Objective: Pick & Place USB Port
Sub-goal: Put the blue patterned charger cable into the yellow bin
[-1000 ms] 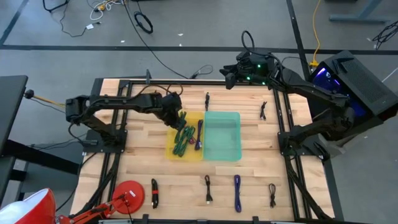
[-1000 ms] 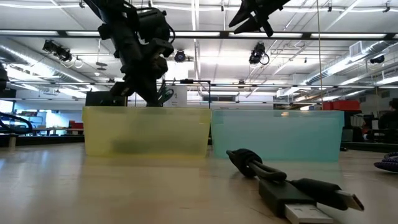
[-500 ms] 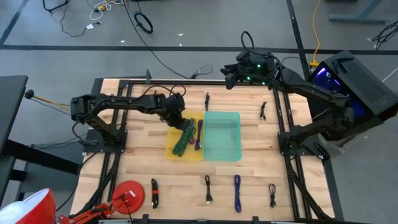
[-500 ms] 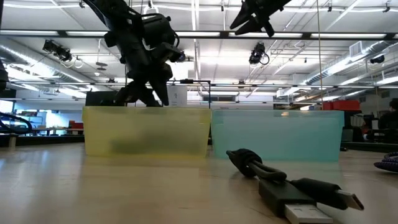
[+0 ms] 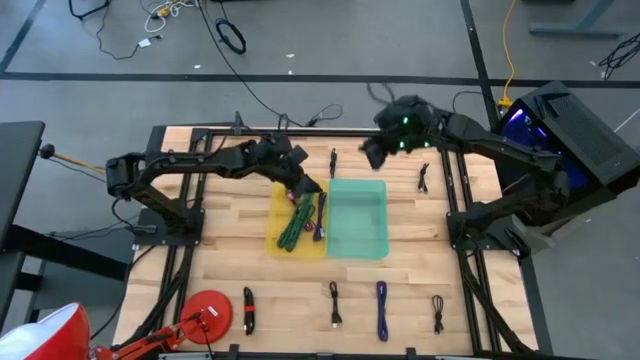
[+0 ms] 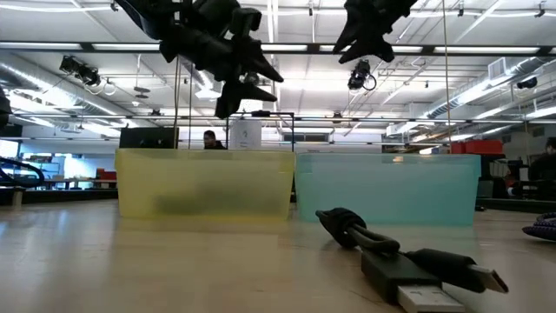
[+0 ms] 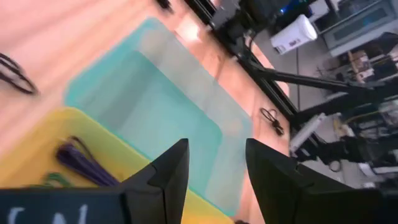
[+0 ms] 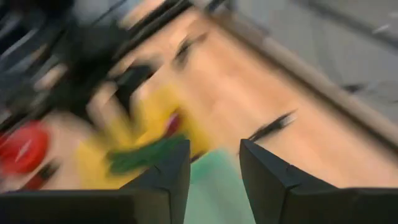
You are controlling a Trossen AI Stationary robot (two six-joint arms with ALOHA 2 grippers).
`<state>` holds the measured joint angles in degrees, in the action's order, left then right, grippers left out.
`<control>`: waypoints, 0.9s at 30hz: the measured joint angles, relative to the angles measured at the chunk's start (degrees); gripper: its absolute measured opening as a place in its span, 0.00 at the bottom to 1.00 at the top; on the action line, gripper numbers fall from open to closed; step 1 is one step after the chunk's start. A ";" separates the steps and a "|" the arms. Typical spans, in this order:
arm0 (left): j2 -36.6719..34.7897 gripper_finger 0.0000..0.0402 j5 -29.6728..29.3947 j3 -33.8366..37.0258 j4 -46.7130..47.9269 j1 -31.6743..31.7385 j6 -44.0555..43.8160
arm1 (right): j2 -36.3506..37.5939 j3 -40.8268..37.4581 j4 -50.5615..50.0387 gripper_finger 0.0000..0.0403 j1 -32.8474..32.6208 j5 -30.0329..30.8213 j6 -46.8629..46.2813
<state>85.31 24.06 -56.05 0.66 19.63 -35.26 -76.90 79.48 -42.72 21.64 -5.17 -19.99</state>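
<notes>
Left gripper (image 5: 310, 187) hangs above the yellow bin (image 5: 283, 240), fingers spread, empty; right gripper's (image 5: 372, 152) fingers spread too. Cables (image 5: 381, 309) look light, floppy; pinch the bundled middle.

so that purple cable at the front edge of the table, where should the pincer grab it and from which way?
Grip the purple cable around its middle, coming straight down from above. It lies flat as a narrow bundle running front to back, so the fingers should close across its width. Nothing touches it, so either side looks clear.
</notes>
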 joint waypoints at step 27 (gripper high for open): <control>-0.03 0.41 9.81 0.02 0.72 5.01 7.72 | -0.02 -21.10 -0.09 0.35 -47.40 1.67 -81.01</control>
<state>85.27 33.87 -56.03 1.39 24.64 -27.54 -76.93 58.39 -42.80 -25.75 -3.49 -100.99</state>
